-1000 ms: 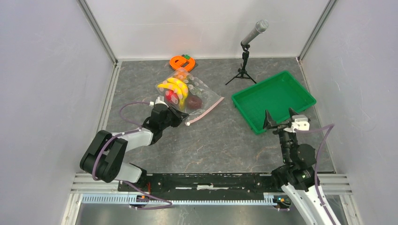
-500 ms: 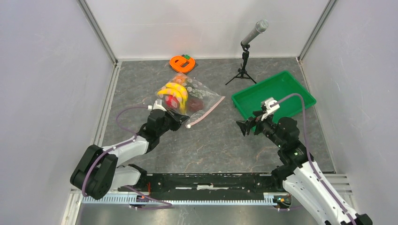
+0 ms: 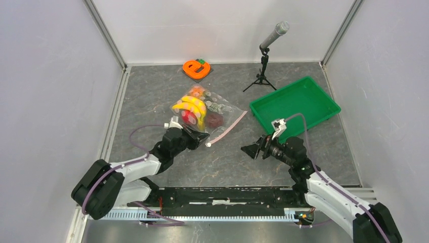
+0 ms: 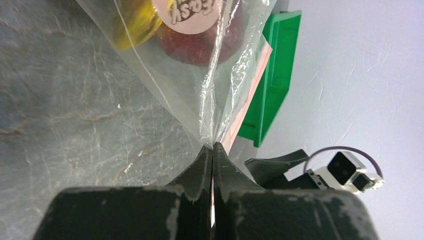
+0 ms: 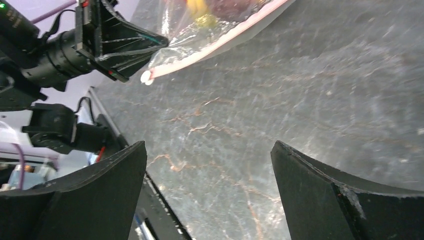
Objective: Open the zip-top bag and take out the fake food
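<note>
Two pincers, one bag: your left gripper (image 3: pixel 198 134) is pinched flat on the near corner of the zip-top bag (image 3: pixel 212 109) — its wrist view shows the jaws pressed together with clear film drawn up between them — while your right gripper (image 3: pixel 250 149) stands spread wide and holds nothing. Take the green tray (image 3: pixel 298 104) as your mark. The bag lies on the table (image 3: pixel 227 167) to the left of the tray, apart from it, with the fake food (image 3: pixel 195 107) bunched in the half farther from the tray. The pink zip strip (image 3: pixel 228 127) is the bag's edge facing the tray, and its long axis runs on a slant: the far end sits near the tray's left corner, the near end, tipped with a small white tab (image 3: pixel 209 145), slopes away from the tray to just beside the left gripper. The right gripper sits off the tray's near-left corner, pointing across the table at that near end. So the free right arm looks to me the one to go in, meeting the strip square to its slant, not along it.
</note>
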